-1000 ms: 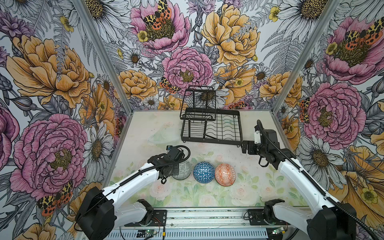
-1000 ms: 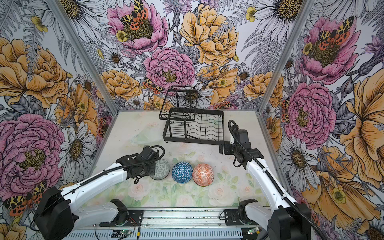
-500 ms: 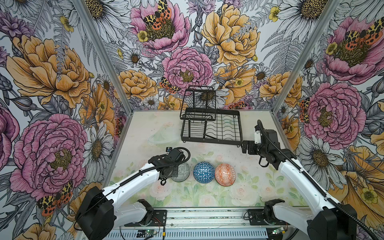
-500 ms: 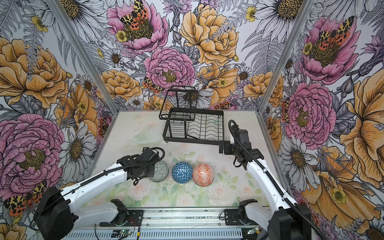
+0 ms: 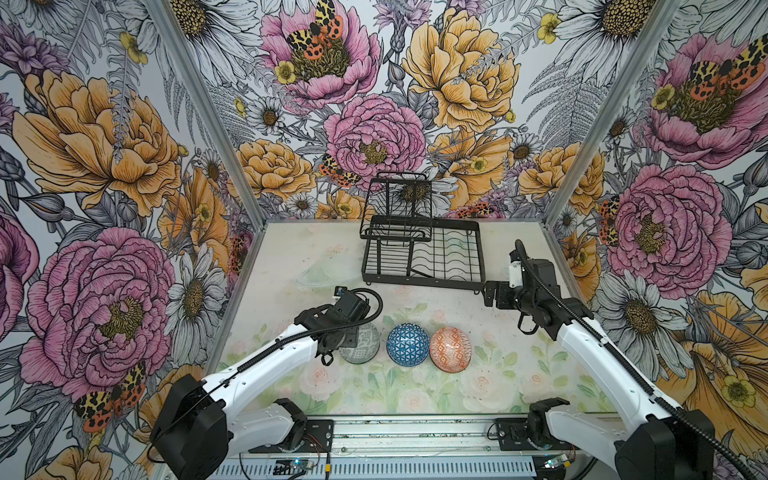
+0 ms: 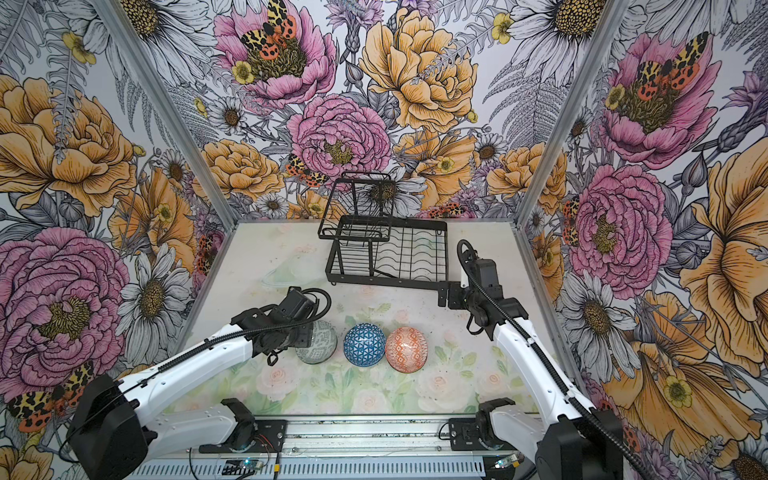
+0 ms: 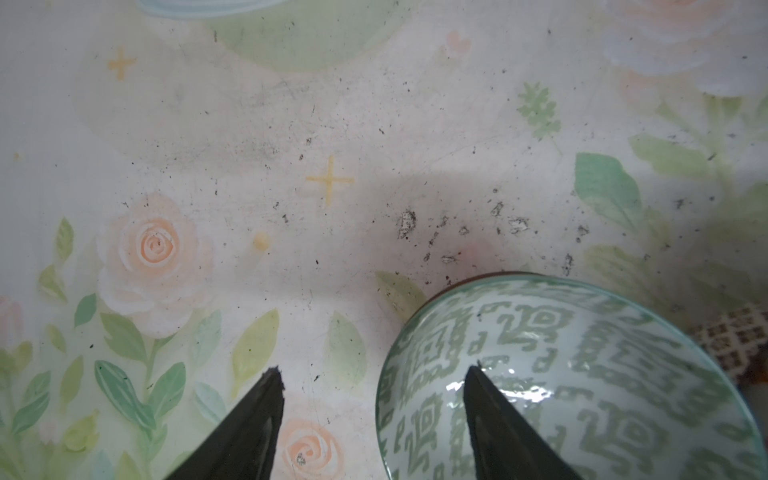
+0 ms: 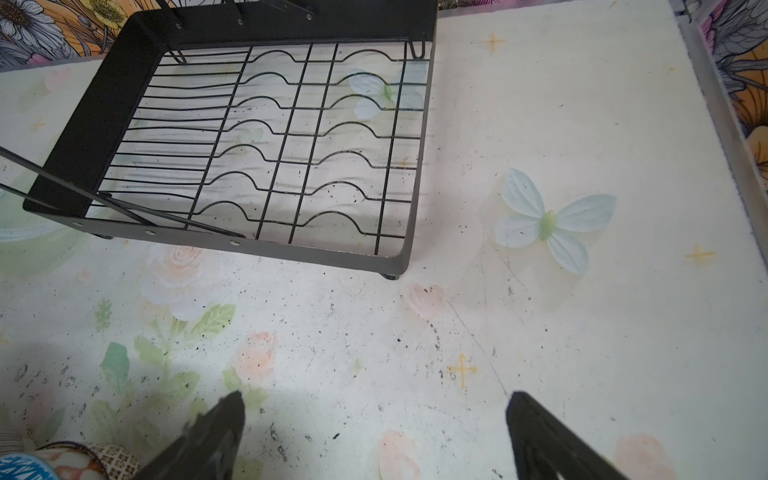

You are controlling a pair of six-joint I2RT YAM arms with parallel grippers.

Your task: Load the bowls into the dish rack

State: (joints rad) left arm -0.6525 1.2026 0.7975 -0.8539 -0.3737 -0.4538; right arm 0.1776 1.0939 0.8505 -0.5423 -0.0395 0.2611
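Flower-printed walls [image 5: 104, 145] enclose a pale, scuffed, rose-patterned table [image 5: 498, 374]. Left of centre in both top views, the left gripper [image 7: 372, 371] is spread, one finger over the grey-green bowl [image 5: 360, 343] and the other over the table. The blue bowl [image 5: 407, 345] and orange bowl [image 5: 450, 349] continue the row rightward, open sides up. The rack [image 5: 415, 279] stands at upper centre. By its near right corner the right gripper [image 8: 375, 395] hovers, spread wide.

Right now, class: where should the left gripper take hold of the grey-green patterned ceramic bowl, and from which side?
Probably its rim on the side away from the blue lattice ceramic bowl, coming from above: the grey-green patterned ceramic bowl stands open side up, and that side is free. The open left gripper straddles that rim.
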